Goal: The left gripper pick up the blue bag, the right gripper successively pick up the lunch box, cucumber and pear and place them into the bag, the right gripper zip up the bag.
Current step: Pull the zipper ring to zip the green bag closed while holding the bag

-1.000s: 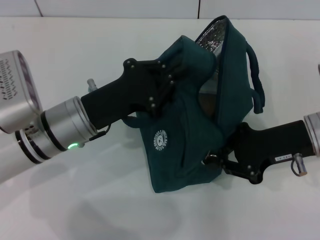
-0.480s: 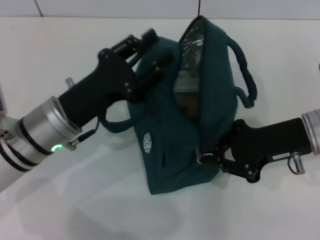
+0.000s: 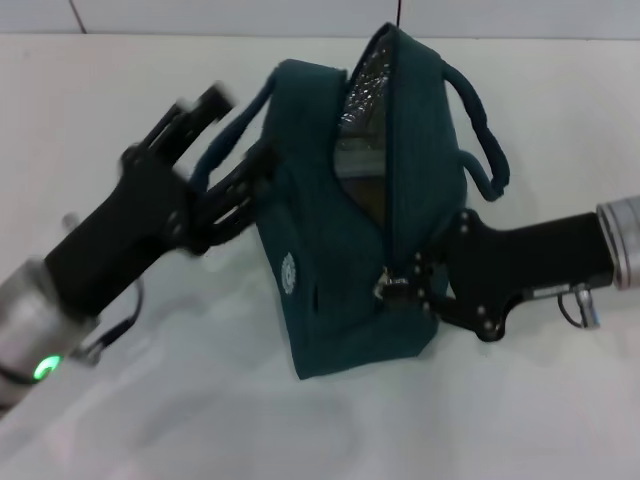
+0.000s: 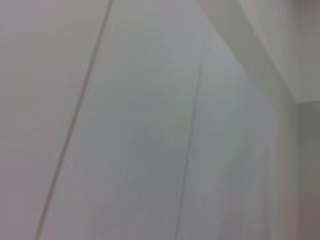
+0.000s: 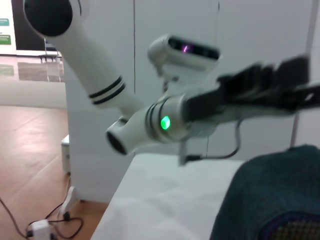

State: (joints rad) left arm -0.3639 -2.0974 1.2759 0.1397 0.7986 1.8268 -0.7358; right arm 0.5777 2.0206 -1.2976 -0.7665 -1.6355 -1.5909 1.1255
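Note:
The blue bag (image 3: pixel 340 250) stands on the white table, also seen in the right wrist view as the bag (image 5: pixel 272 192). Its top is unzipped along most of its length, showing foil lining. Inside, part of the clear lunch box (image 3: pixel 352 160) shows, with an orange-brown patch, maybe the pear (image 3: pixel 372 203), below it. The cucumber is hidden. My left gripper (image 3: pixel 222 145) is open left of the bag, one loop handle (image 3: pixel 232 128) running between its fingers. My right gripper (image 3: pixel 418 283) is shut at the zipper's metal ring pull (image 3: pixel 384 287) on the bag's near end.
The bag's second handle (image 3: pixel 480 130) arches over the right gripper's side. The white table (image 3: pixel 200 400) runs back to a tiled wall (image 3: pixel 230 15). My left arm's silver wrist (image 5: pixel 165 120) with its green light shows in the right wrist view. The left wrist view shows only wall panels.
The left gripper let go of the bag's side, opened and drew back to the left. The bag swung upright. The right gripper moved left with the zipper pull.

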